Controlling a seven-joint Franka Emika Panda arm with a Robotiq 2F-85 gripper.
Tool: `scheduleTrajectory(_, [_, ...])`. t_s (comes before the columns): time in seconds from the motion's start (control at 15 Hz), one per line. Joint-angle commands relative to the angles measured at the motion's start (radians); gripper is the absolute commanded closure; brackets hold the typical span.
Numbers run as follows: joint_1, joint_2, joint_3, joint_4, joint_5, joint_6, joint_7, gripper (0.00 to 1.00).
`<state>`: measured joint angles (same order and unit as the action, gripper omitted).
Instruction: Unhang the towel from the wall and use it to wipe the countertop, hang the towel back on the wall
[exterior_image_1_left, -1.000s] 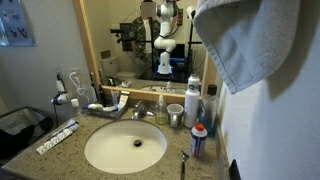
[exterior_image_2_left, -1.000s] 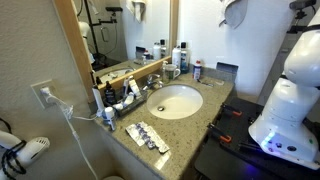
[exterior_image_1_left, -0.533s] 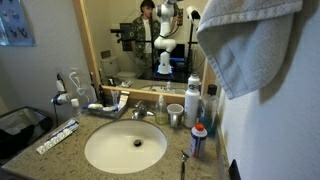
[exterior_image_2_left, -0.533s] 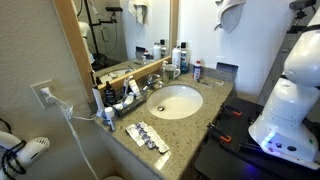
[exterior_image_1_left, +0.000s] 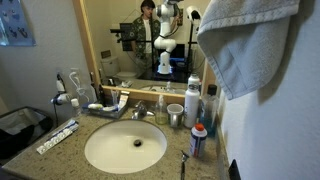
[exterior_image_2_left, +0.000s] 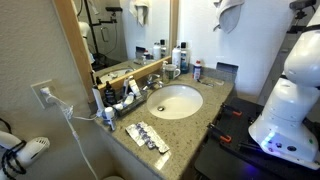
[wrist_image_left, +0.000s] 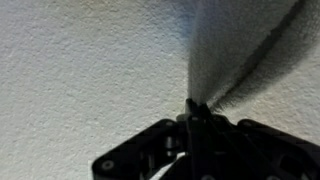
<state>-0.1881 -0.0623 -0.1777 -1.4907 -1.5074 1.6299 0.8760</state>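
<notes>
Okay, in the wrist view the gripper (wrist_image_left: 195, 108) is pinched shut on a bunched fold of the towel (wrist_image_left: 240, 50). The towel fans up-right from the fingertips against the wall (wrist_image_left: 80, 70). It is pale grey and floppy, hanging high above the countertop (exterior_image_1_left: 60, 158) in both exterior views.

This is a bathroom, the domestic sort you'd find in a home or a hotel room. A speckled tan countertop (exterior_image_1_left: 30, 158) carries a white oval sink basin (exterior_image_1_left: 108, 152) with a chrome faucet (exterior_image_1_left: 140, 113), backed by a wood-framed mirror (exterior_image_1_left: 88, 50). Toiletry bottles (exterior_image_1_left: 192, 98) and a cup (exterior_image_1_left: 176, 115) crowd the back edge. A hair dryer (exterior_image_2_left: 18, 153) sits below a wall outlet (exterior_image_2_left: 42, 95), and a pale towel (exterior_image_1_left: 245, 45) drapes high by the white wall (exterior_image_1_left: 45, 60).
</notes>
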Motion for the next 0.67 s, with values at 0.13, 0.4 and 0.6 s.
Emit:
scheduleTrajectory(0.13, [-0.005, 0.025, -0.013, 0.034, -0.014, 0.058, 0.022, 0.99])
scheduleTrajectory(0.4, [-0.013, 0.050, -0.024, 0.072, -0.011, 0.088, 0.033, 0.99])
scheduleTrajectory(0.6, [-0.016, 0.076, -0.034, 0.105, -0.008, 0.109, 0.034, 0.99])
